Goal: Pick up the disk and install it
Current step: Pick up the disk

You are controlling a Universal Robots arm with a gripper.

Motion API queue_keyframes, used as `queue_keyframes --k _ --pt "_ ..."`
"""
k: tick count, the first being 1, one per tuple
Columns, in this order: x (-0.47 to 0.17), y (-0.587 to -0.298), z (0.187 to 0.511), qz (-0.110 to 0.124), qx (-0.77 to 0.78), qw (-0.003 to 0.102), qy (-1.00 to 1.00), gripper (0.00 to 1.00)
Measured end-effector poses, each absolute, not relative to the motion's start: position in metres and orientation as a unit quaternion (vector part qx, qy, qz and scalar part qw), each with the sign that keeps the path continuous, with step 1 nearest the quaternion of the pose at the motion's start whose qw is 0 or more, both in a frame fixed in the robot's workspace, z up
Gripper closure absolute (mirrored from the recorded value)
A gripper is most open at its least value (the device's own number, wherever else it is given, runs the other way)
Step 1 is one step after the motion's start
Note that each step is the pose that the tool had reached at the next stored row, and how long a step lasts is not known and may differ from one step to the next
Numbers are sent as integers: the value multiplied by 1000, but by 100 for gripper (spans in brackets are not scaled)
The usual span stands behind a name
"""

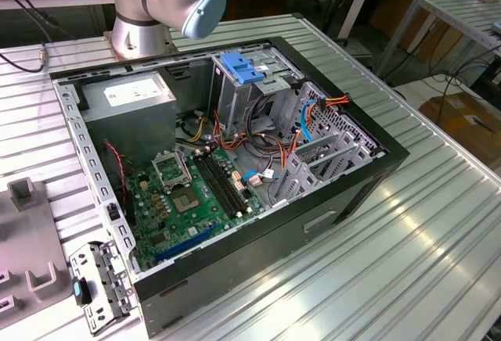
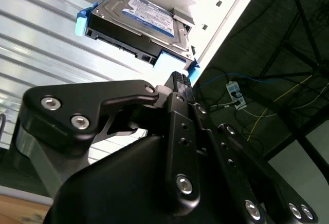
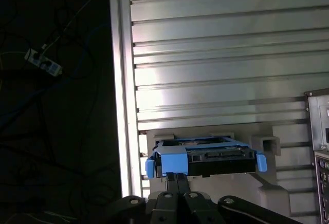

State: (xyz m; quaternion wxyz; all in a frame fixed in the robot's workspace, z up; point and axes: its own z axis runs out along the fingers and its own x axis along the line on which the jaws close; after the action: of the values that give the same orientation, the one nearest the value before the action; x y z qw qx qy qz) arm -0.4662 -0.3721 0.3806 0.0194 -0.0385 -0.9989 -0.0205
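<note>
The disk [image 2: 139, 18] is a silver hard drive with a white-and-blue label in a blue plastic bracket. It rests in a grey holder [image 3: 268, 145] on the ribbed metal table, close to the table's edge. In the first wrist view the disk [image 3: 205, 156] shows its connector end and the blue bracket ends. My gripper [image 2: 178, 78] has its two black fingers pressed together with nothing between them. Its tips [image 3: 175, 179] are well above the disk, and only in the view line up with the blue bracket near one corner of the disk.
An open computer case [image 1: 376, 170] lies on the table in the exterior view, with a motherboard [image 1: 196, 192], a grey power supply box [image 1: 129, 95] and a drive cage with a blue tab [image 1: 239, 67]. The arm's base [image 1: 141, 20] stands behind it. The table edge [image 3: 121, 80] drops to a dark floor.
</note>
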Motion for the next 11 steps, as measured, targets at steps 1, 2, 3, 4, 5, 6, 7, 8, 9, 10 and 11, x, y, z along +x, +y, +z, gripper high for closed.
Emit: queue_keyframes --k 1,2,3,4,5,6,7,8,9,10,11 --pt "-466 -372 381 -20 -38 19 -999 89" --pt "-466 -372 381 -20 -36 19 -999 89" --pt "-466 -372 381 -20 -33 20 -999 89" --pt "-466 -372 381 -20 -28 20 -999 89" --pt "-466 -372 381 -20 -22 20 -999 89" --pt "-466 -372 381 -20 -10 20 -1000 89" --pt "-466 -372 381 -20 2 20 -1000 89" --pt "-466 -372 381 -19 20 21 -999 89" --pt "-466 -372 381 -19 28 21 -999 89" --pt "-466 -372 381 -19 38 21 -999 89" --pt "-466 -372 381 -19 48 21 -998 89"
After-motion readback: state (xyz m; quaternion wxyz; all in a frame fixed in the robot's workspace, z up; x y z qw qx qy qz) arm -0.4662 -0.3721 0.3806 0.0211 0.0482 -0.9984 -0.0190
